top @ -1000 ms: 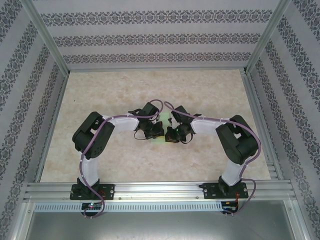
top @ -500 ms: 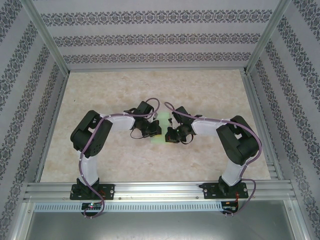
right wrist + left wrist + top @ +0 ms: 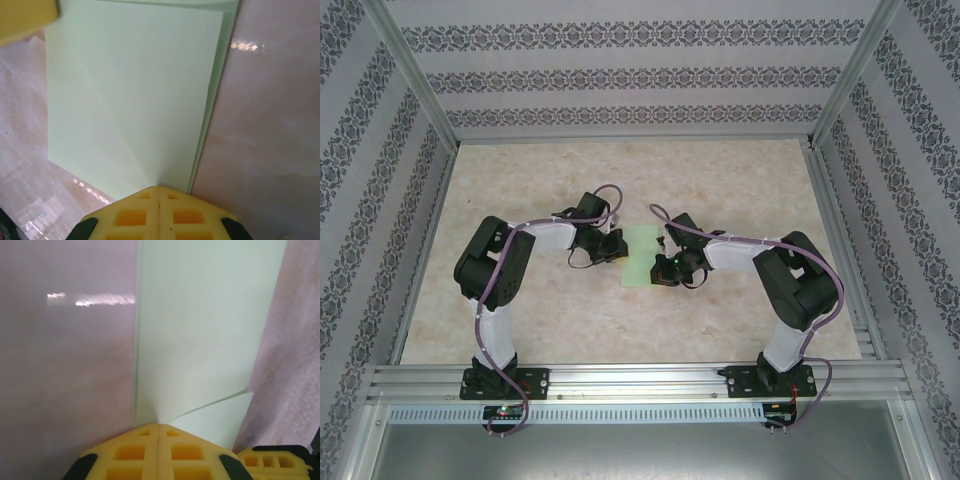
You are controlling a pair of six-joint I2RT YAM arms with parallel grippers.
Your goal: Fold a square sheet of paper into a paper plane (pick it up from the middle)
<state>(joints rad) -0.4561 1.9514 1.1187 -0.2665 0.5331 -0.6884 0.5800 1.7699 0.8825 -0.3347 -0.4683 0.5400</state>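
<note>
The square sheet of paper is pale green and lies flat on the table, folded into a narrow rectangle, not a paper plane shape. My left gripper is shut, and its yellow fingertips rest on the paper's left edge beside a diagonal flap. On the opposite side my right gripper is also shut. Its fingertips touch the paper near the long double edge. Nothing shows pinched between either pair of jaws.
The pale marbled tabletop is ringed by an aluminium frame and patterned walls. The right gripper's yellow finger shows in the left wrist view, and the left gripper's finger in the right wrist view.
My left gripper has slid leftward off the middle of the paper to its left edge, uncovering more of the green sheet. The right gripper has barely moved.
</note>
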